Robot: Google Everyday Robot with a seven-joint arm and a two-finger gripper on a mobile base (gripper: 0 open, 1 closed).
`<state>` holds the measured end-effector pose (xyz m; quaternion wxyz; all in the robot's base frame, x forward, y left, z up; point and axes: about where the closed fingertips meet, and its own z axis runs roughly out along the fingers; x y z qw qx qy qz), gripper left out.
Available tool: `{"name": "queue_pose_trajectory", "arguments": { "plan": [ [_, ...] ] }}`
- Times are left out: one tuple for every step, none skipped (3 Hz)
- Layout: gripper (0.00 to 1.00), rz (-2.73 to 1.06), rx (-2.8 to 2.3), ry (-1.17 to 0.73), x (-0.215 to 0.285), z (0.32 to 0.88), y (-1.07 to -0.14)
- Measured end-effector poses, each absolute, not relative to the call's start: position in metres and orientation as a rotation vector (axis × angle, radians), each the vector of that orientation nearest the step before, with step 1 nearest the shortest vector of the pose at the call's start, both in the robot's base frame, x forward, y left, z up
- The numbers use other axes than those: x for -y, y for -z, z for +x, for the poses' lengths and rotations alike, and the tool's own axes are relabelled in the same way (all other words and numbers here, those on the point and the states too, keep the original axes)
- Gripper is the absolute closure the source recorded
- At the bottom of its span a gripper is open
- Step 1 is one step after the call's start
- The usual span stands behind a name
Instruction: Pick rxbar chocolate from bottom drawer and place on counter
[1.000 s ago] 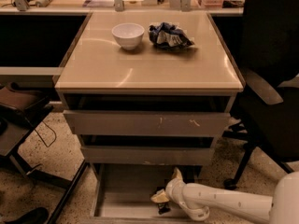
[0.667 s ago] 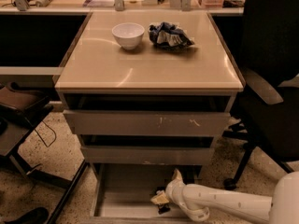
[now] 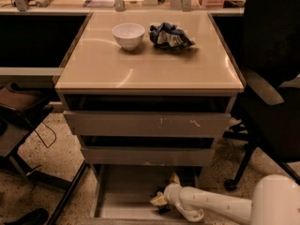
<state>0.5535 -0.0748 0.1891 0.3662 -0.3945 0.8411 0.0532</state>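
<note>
Low down, white tubular end effector [image 3: 165, 190] sits spread inside shallow grey bottom drawer [image 3: 123, 201].

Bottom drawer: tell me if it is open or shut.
Open. The bottom drawer sticks out beyond the middle drawer and top drawer, its grey floor showing, and the gripper reaches down inside it.

The pincer [image 3: 161, 199] is low inside the open bottom drawer [image 3: 123, 204]; a bowl [image 3: 128, 34] and crumpled bag [image 3: 169, 35] sit on the worktop [image 3: 140, 69].
</note>
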Motion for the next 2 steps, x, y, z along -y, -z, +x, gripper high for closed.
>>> {"name": "queue_pose_trajectory", "arguments": {
  "plan": [
    [0.0,-0.968,-2.188,-0.163,0.079,0.57,-0.14],
    [0.0,-0.943,-2.19,-0.145,0.087,0.581,-0.137]
  ]
}}
